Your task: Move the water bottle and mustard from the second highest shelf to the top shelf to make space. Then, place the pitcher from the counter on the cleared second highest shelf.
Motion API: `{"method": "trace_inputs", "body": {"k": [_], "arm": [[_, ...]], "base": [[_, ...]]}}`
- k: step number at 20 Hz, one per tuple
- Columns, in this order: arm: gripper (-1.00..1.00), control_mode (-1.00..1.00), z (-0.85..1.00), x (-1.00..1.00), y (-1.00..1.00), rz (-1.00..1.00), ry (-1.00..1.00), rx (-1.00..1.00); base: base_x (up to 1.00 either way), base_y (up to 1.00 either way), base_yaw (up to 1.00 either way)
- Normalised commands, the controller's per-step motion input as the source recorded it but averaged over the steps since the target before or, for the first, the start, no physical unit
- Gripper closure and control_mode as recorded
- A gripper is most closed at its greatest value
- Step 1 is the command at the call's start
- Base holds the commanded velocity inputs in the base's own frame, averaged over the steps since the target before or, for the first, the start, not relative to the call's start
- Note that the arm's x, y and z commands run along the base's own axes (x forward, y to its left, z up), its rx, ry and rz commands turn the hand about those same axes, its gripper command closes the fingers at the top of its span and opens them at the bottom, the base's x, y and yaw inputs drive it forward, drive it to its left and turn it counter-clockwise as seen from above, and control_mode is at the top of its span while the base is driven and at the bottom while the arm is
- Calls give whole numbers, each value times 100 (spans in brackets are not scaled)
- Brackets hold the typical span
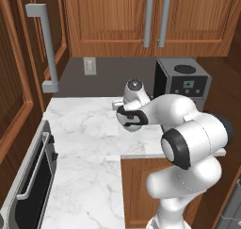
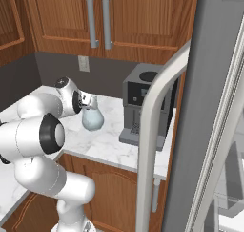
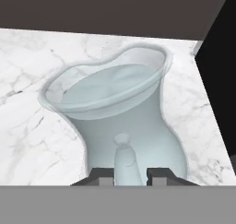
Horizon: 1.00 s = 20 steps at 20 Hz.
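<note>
Gripping the pitcher (image 3: 120, 121), the gripper (image 3: 130, 173) has its two dark finger tips closed in on the pale handle near the pitcher's top. The pitcher stands upright on the counter (image 2: 109, 140), pale blue-grey, translucent, rim flared; no label or writing on it. From the right base view the pitcher (image 2: 92, 117) sits left of the coffee machine (image 2: 143, 102), well apart from it, with the hand against its left side. From the left base view the arm hides most of the pitcher. Coffee machine display (image 1: 188, 85) too small to read. Behind the pitcher, a wall outlet (image 2: 83, 63) and upper cabinet handles (image 2: 98, 19). Right of the coffee machine, an open fridge door (image 2: 209, 111), cut off by the picture's edge.
</note>
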Motion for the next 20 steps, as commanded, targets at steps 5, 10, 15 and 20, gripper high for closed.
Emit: {"method": "trace_inputs", "body": {"k": [5, 10, 15, 20], "arm": [[100, -100, -9, -1, 0, 0, -2, 0], [100, -100, -6, -40, -4, 0, -25, 0], [100, -100, 9, -85, -24, 0, -35, 0], [100, -100, 50, -94, -29, 0, -24, 4]], "base": [[0, 0, 0], [0, 0, 0], [0, 0, 0], [0, 0, 0]]}}
